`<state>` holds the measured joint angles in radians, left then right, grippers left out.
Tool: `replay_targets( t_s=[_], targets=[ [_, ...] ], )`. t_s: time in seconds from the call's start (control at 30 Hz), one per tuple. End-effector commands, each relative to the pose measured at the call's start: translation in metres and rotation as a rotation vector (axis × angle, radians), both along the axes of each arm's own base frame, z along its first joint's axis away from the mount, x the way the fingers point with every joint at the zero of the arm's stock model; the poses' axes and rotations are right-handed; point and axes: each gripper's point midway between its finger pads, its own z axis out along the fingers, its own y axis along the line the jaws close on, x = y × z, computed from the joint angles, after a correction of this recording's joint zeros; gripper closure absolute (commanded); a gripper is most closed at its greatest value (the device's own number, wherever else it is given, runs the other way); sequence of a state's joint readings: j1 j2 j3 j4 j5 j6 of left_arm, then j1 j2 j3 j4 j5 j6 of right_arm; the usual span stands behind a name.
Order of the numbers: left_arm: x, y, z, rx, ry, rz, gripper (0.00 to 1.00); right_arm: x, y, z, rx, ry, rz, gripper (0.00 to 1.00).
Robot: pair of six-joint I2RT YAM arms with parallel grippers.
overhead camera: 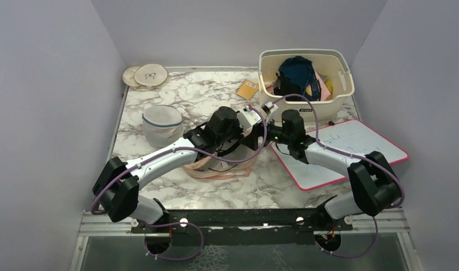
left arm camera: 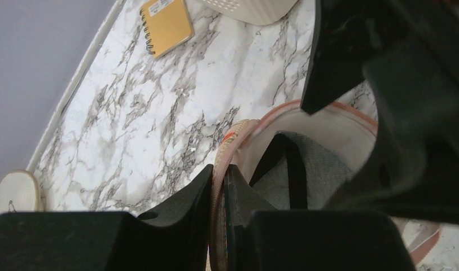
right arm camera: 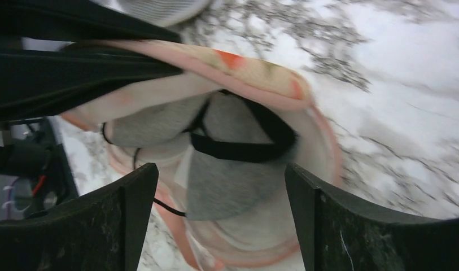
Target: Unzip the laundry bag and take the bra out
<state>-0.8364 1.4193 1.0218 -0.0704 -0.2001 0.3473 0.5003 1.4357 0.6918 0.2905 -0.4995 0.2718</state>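
The left gripper [left arm camera: 219, 170] is pinched narrow on the pink rim of the laundry bag [left arm camera: 234, 138], with the fabric edge running up between its two dark fingers. The bag's mouth gapes open beside that grip, showing a pale lining and, tucked inside, a grey bra [right arm camera: 227, 180] with black trim and a black strap. The right gripper [right arm camera: 220, 169] hangs just above the opening with its fingers spread wide and nothing between them; whether a fingertip touches the fabric cannot be told. In the left wrist view the dark body of the right arm blocks the far side of the bag. The right wrist view is blurred, and the left arm cuts off the bag's upper left part. From the top camera both wrists meet over the middle of the marble desk [overhead camera: 187, 99], covering only the upper part of the bag; its open lower part shows below them. Farther out sit a white mesh dome [overhead camera: 162, 125] to the left, a yellow notebook [overhead camera: 248, 88], a cream basket [overhead camera: 303, 52] holding clothes, a pink-edged whiteboard [overhead camera: 351, 144] to the right, and wooden discs [overhead camera: 151, 74] in the far left corner.
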Motion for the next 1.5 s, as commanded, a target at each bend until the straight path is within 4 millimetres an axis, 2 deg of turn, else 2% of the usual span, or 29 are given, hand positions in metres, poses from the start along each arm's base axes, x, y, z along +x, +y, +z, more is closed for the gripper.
replay_targets(
  t_s=[0.0, 0.07, 0.23, 0.3, 0.4, 0.5, 0.6, 0.73, 0.8, 0.93, 1.07, 1.2, 1.47],
  targets=[
    [0.001, -0.011, 0.013, -0.047, 0.033, -0.029, 0.93, -0.025, 0.049, 0.024, 0.203, -0.014, 0.125, 0.20],
    [0.000, -0.008, 0.014, -0.049, 0.030, -0.022, 0.93, -0.032, 0.067, 0.020, 0.271, 0.050, 0.120, 0.25],
    [-0.001, -0.008, 0.026, -0.077, 0.009, -0.032, 0.93, -0.035, 0.111, 0.014, 0.350, 0.128, 0.011, 0.26],
    [-0.002, -0.010, 0.028, -0.104, 0.013, -0.039, 0.92, -0.028, 0.116, 0.010, 0.394, 0.184, -0.055, 0.26],
    [-0.007, -0.017, 0.024, -0.121, 0.039, -0.071, 0.84, -0.022, 0.117, 0.010, 0.519, 0.250, -0.133, 0.26],
    [-0.008, -0.020, 0.026, -0.138, 0.058, -0.073, 0.82, -0.014, 0.126, 0.007, 0.588, 0.285, -0.170, 0.26],
    [-0.009, -0.020, 0.028, -0.145, 0.058, -0.074, 0.75, -0.006, 0.135, 0.015, 0.634, 0.266, -0.159, 0.26],
    [-0.010, -0.015, 0.037, -0.162, 0.035, -0.060, 0.51, 0.003, 0.138, 0.021, 0.659, 0.260, -0.186, 0.26],
    [-0.009, -0.010, 0.048, -0.180, 0.005, -0.039, 0.41, 0.007, 0.138, 0.026, 0.658, 0.239, -0.196, 0.26],
    [-0.010, 0.005, 0.074, -0.242, -0.072, -0.002, 0.32, 0.015, 0.145, 0.033, 0.681, 0.239, -0.195, 0.26],
    [-0.017, 0.027, 0.110, -0.346, -0.194, 0.047, 0.29, 0.027, 0.153, 0.038, 0.727, 0.245, -0.213, 0.26],
    [-0.021, 0.046, 0.126, -0.405, -0.277, 0.091, 0.29, 0.054, 0.161, 0.041, 0.730, 0.233, -0.285, 0.26],
    [-0.020, 0.048, 0.121, -0.403, -0.285, 0.106, 0.29, 0.130, 0.153, 0.008, 0.564, 0.220, -0.507, 0.22]
  ],
)
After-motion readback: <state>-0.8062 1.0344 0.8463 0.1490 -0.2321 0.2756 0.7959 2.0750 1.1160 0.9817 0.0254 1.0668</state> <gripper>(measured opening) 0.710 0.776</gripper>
